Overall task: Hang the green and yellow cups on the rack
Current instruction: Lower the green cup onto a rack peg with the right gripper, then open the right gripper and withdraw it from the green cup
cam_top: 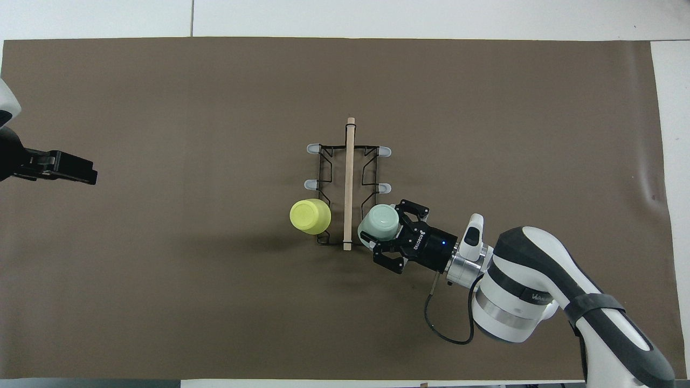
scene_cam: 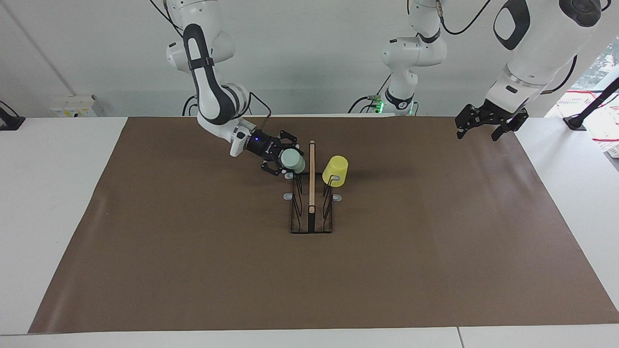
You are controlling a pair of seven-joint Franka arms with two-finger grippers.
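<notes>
At frame centre I see my right gripper (scene_cam: pixel 283 160) grasping the mint green cup (scene_cam: pixel 293 161) at the rack (scene_cam: pixel 312 212). The yellow cup (scene_cam: pixel 335 170) hangs on a prong alongside. My left gripper (scene_cam: pixel 488 124) waits upper right, fingers spread.

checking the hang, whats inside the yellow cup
The yellow cup sits upside down over a prong of the rack, on the side toward the left arm's end. Black wire runs up into its mouth; the prong's tip inside is covered by the cup.
</notes>
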